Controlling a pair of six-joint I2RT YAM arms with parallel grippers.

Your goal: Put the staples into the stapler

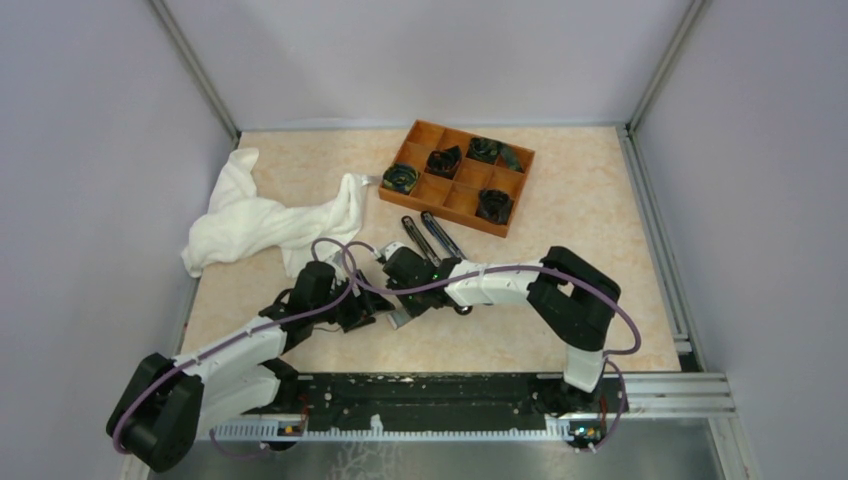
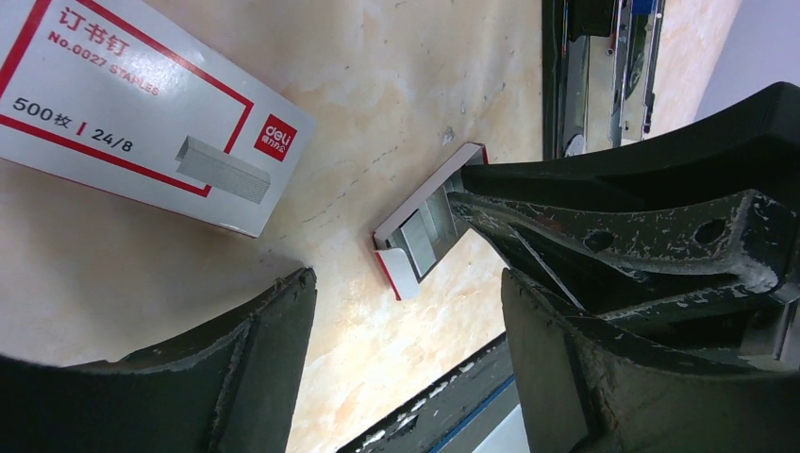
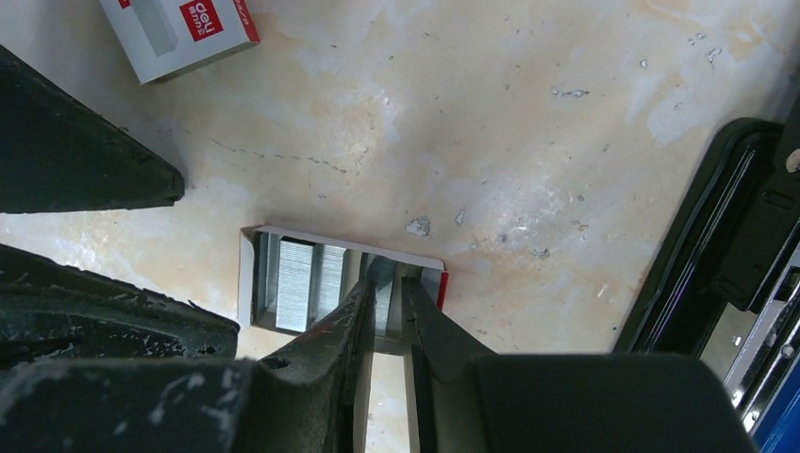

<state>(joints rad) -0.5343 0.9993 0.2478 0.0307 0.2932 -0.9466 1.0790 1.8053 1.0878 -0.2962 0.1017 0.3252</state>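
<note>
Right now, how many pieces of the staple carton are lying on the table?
2: the red-labelled sleeve lying apart, and the open inner tray of staples at the right fingers.

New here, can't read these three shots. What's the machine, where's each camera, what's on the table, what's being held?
It is a left arm and a right arm, bolted at the near edge of the table, each ending in a two-finger pincer. One picture looks down from above and behind; the other two come from wrist cameras. On it: a white towel, a wooden tray of dark bundles, a black stapler, open, a second stapler beside it, a red-labelled carton and its drawer of staples. The right pincer is closing on a strip of staples in the drawer. The left pincer is open, empty.
</note>
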